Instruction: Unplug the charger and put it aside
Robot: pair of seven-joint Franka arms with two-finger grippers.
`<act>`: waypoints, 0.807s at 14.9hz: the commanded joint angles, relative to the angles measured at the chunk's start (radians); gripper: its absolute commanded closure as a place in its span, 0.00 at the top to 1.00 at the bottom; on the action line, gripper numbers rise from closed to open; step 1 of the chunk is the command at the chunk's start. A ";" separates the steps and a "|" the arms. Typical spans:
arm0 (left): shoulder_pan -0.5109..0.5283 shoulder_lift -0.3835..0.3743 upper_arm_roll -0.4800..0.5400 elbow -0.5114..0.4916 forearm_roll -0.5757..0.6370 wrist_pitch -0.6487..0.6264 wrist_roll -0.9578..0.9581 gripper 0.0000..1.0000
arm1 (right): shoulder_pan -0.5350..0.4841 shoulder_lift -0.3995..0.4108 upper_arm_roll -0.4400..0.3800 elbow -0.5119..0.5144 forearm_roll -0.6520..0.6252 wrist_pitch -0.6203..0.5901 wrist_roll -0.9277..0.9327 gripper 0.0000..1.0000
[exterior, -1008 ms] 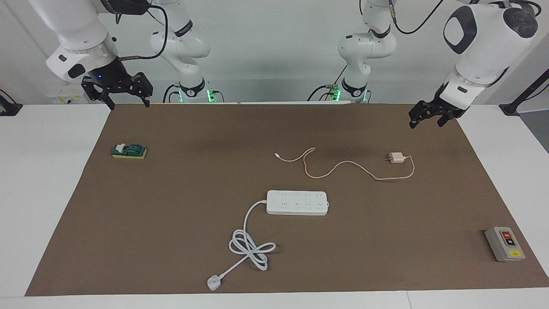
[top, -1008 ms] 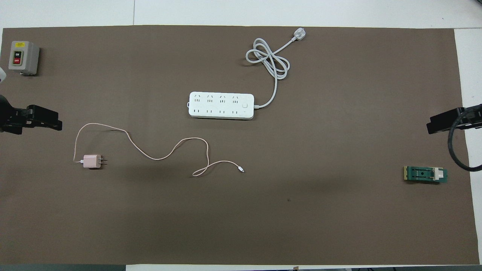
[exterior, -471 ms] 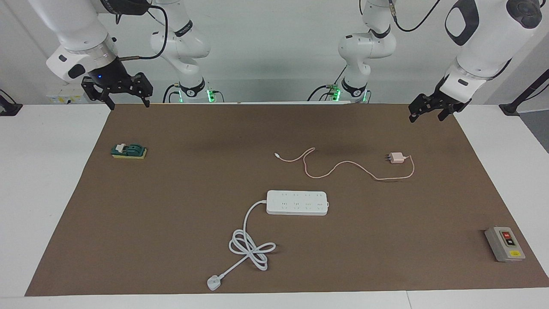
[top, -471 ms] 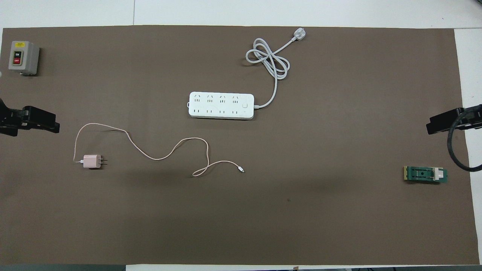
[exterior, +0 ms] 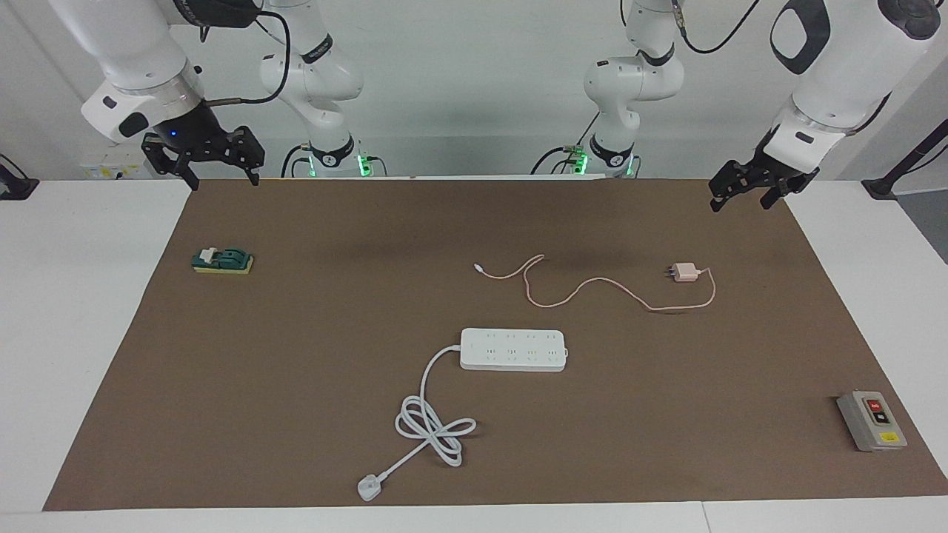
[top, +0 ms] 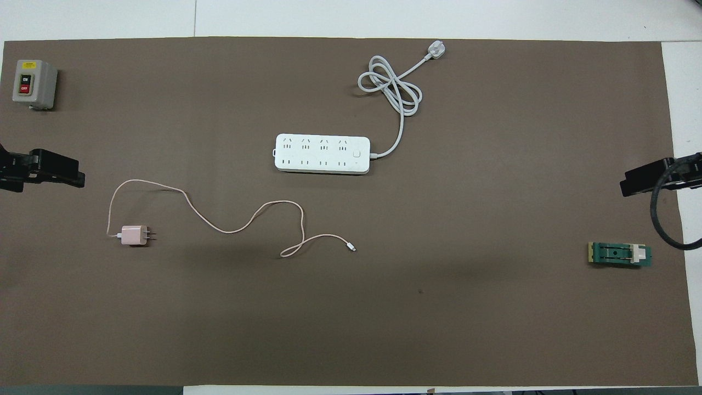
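The charger (exterior: 685, 272) is a small pink cube lying on the brown mat, unplugged, its prongs bare; it also shows in the overhead view (top: 133, 235). Its thin pink cable (exterior: 592, 285) snakes toward the mat's middle. The white power strip (exterior: 513, 349) lies farther from the robots, with nothing plugged into it. My left gripper (exterior: 740, 201) hangs open and empty in the air over the mat's edge at the left arm's end, apart from the charger. My right gripper (exterior: 222, 180) waits open and empty, raised over the mat's edge at the right arm's end.
The strip's thick white cord (exterior: 433, 426) coils to a white plug (exterior: 368, 487) near the mat's edge farthest from the robots. A grey on/off switch box (exterior: 872, 420) sits at the left arm's end. A green block (exterior: 223, 260) sits at the right arm's end.
My left gripper has barely moved. The charger and the right arm have not moved.
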State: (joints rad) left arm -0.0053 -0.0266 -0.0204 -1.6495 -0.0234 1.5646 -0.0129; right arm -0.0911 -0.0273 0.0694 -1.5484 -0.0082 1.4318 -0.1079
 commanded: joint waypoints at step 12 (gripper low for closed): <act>-0.028 0.001 0.010 0.004 0.019 0.037 0.084 1.00 | -0.016 -0.014 0.009 -0.015 0.005 -0.010 -0.023 1.00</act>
State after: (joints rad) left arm -0.0125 -0.0263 -0.0228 -1.6495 -0.0234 1.6003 0.0412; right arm -0.0911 -0.0273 0.0693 -1.5485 -0.0082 1.4318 -0.1079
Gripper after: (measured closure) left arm 0.000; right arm 0.000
